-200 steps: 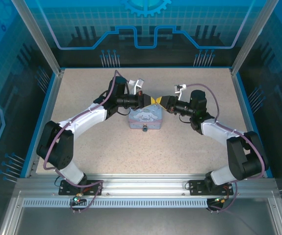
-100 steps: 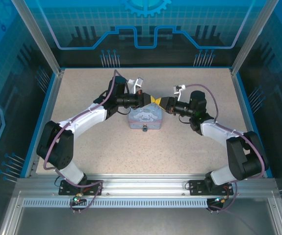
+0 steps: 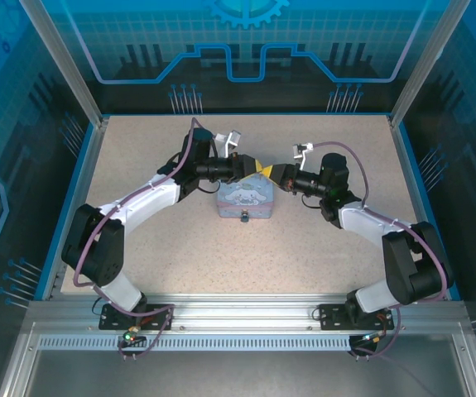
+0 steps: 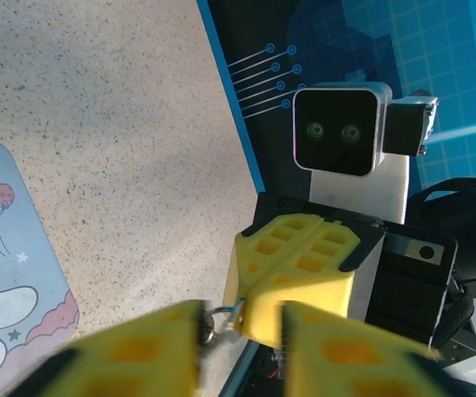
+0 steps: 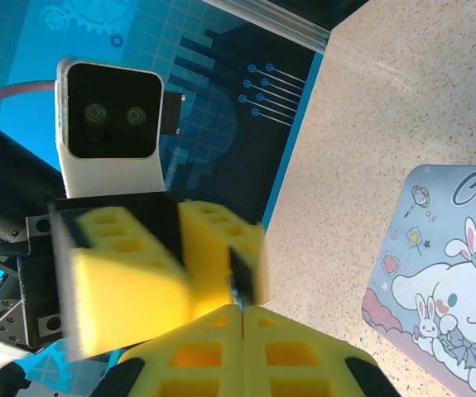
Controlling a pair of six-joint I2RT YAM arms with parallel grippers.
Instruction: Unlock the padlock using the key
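Speckled table (image 3: 155, 248), tin (image 3: 246, 198) mid-field — right gripper (image 3: 271, 172) pinches the key (image 4: 225, 313) at the tin's 12 o'clock, left gripper (image 3: 252, 165) parted alongside. The padlock (image 3: 243, 219) sits at its 6 o'clock; best approached slowly, key aligned.

The key (image 4: 223, 313) is a thin greyish sliver of metal with a small wire loop; it is pinched at the closed tips of the right pincer (image 4: 244, 289), held in the air; the padlock (image 3: 243, 220), tiny and dark, sits against the near wall of the pale-blue tin (image 3: 246, 198).
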